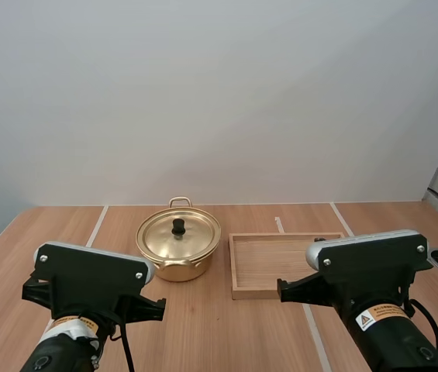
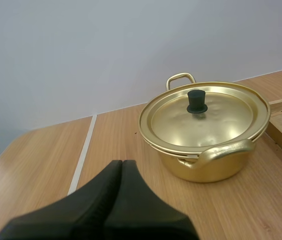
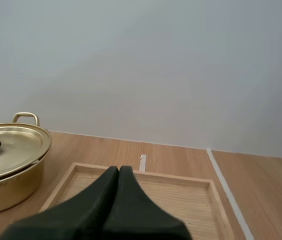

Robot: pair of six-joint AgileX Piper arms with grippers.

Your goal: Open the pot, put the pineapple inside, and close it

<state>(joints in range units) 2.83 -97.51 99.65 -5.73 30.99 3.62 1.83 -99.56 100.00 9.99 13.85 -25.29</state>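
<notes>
Two pairs of black fingers are both closed, and neither holds anything. On our left gripper [image 2: 122,163] the fingers [image 2: 106,192] lie pressed together as one dark wedge, raised above the bare wood. Our right gripper [image 3: 119,169] is drawn together the same way, with nothing between its tips. Just beyond the left gripper, and clear of it, stands the pot [image 2: 205,167]. It is shiny and gold-coloured, with a loop handle [image 2: 225,150] turned toward us and a second one on the far side. Its lid [image 2: 204,117] sits flat and fully seated on the rim, and a small black knob [image 2: 196,101] stands upright at its centre. The right gripper hangs over the near edge of a shallow, rectangular wooden tray [image 3: 190,197], and the pot shows just beside that tray. From the high camera we see the pot left of the tray, near it but not touching. Both rest toward the middle of a light wooden table [image 1: 226,333], which is crossed by thin pale lines [image 1: 97,225]. Our two arms sit close to the camera, the left arm [image 1: 91,283] on the pot's side and the right arm [image 1: 366,267] on the tray's side.
</notes>
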